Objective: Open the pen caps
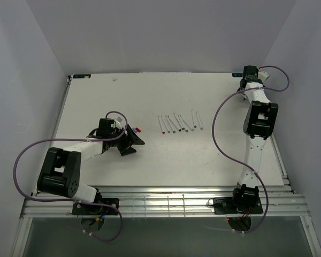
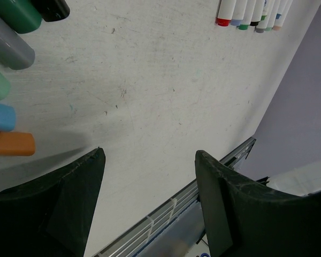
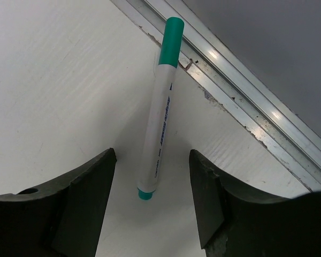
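Pen [image 3: 159, 118], teal cap [image 3: 171, 35] on, seemingly untouched inside wide right claw [image 3: 151, 154]; left claw [image 2: 148, 151] wide.

I see a matt, scuffed white tabletop [image 2: 166, 96]. Beside the smooth teal plastic pen cap [image 3: 171, 35], a scratched bare-metal rail [image 3: 246, 91] glints. The fingers [image 3: 85, 198] of my right gripper [image 3: 152, 153] look matt black.

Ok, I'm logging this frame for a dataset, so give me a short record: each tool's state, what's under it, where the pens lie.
left tool: open, empty, above the table
right tool: open, straddling a white pen, not touching it
teal cap: on that pen, end nearest the edge rail
row of pens: mid-table, between the arms
row's caps: mixed colours
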`<act>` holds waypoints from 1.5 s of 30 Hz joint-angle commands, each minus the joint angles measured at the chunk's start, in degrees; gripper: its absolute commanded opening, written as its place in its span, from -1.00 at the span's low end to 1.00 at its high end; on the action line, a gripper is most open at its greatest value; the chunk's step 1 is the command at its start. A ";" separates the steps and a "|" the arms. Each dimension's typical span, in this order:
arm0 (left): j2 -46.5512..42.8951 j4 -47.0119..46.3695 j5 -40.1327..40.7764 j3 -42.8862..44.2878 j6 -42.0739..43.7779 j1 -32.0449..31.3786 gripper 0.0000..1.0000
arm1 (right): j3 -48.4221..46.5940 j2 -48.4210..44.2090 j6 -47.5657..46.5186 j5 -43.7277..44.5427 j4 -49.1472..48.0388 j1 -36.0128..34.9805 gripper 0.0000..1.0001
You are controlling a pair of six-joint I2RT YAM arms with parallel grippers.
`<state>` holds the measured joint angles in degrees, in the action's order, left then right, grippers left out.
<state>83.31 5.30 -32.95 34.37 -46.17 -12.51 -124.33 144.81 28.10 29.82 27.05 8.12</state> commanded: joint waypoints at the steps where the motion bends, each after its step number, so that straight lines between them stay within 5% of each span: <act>1: 0.89 -1.96 -1.94 -0.09 -0.67 -0.23 0.57 | -1.88 1.52 -0.68 1.03 -0.24 -0.03 0.25; 9: 0.28 -2.05 -2.03 -0.18 -0.67 -0.23 0.57 | -2.14 2.14 -0.68 0.94 -0.33 -0.03 0.08; 32: -0.25 -2.14 -2.21 -0.88 -1.11 -0.32 0.57 | 1.11 1.70 0.29 -4.94 0.02 0.05 -0.84; 45: -6.74 -2.05 -0.98 -1.59 -1.81 -0.23 0.57 | 10.68 -9.36 -1.90 -12.59 -4.20 -1.44 -0.85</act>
<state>81.21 4.29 -33.87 33.12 -47.70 -12.51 -116.31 140.18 26.92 21.65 21.98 8.08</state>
